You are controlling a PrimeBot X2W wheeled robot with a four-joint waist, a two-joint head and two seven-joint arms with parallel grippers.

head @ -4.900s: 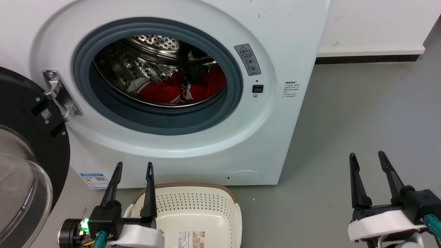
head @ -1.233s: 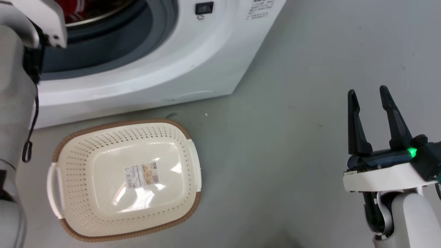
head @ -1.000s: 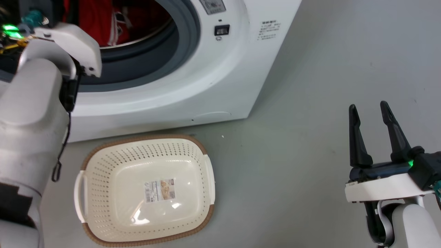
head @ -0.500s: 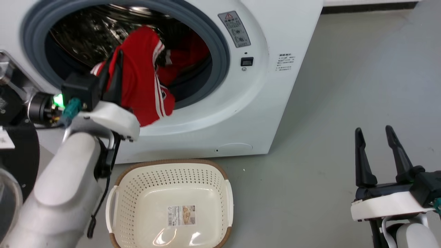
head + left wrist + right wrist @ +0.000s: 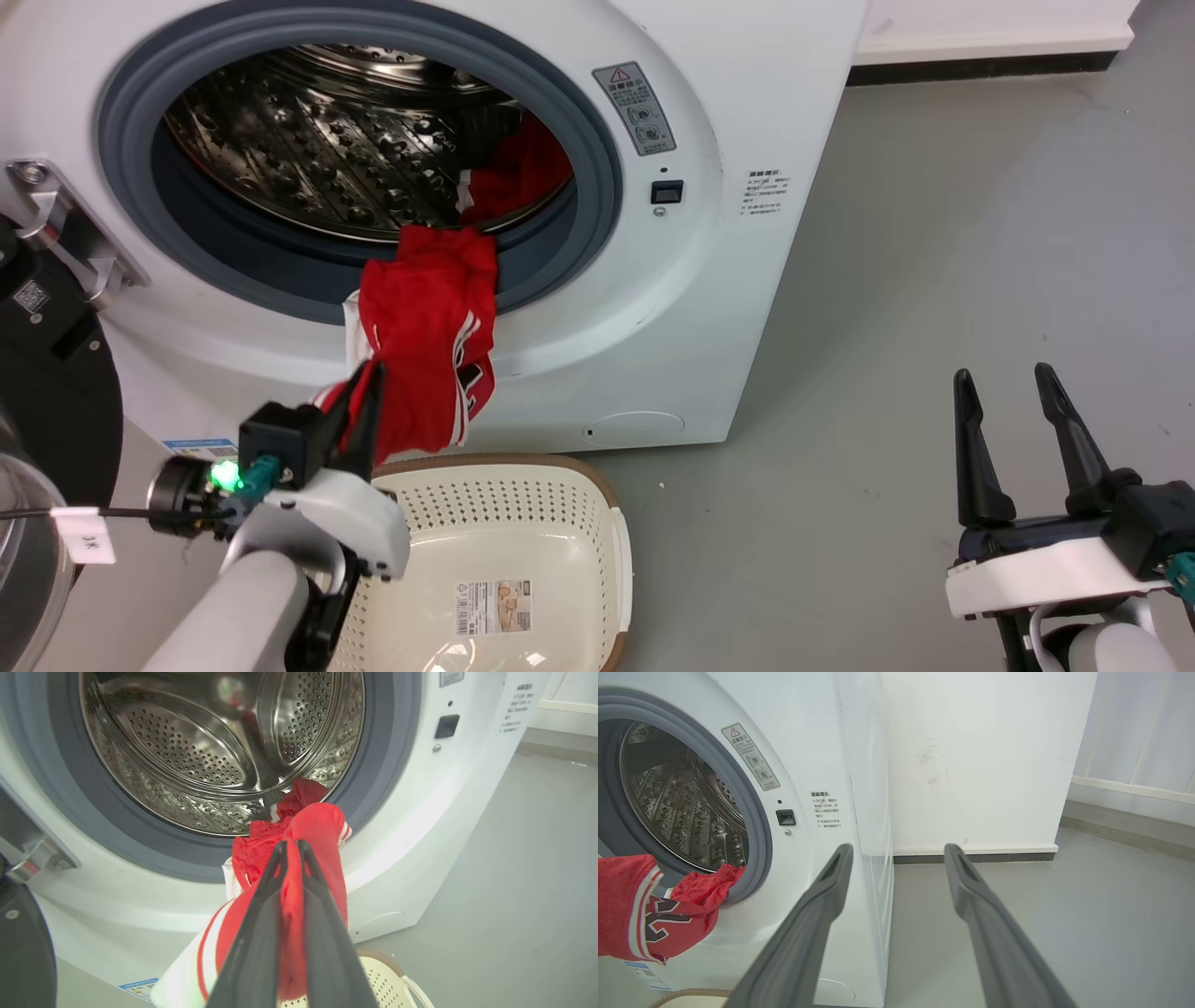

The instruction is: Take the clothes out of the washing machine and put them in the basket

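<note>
Bright, even light; drum [image 5: 345,140] glare

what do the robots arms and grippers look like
The left gripper and right gripper each have two long tapered black fingers, a black block and a white mount. A green light and teal connector sit at the left wrist.

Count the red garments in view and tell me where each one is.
2, as far as shows. One red fabric garment hangs over the grey rubber porthole rim, pinched in the left tool. A second red garment lies inside the steel drum; more may be hidden.
</note>
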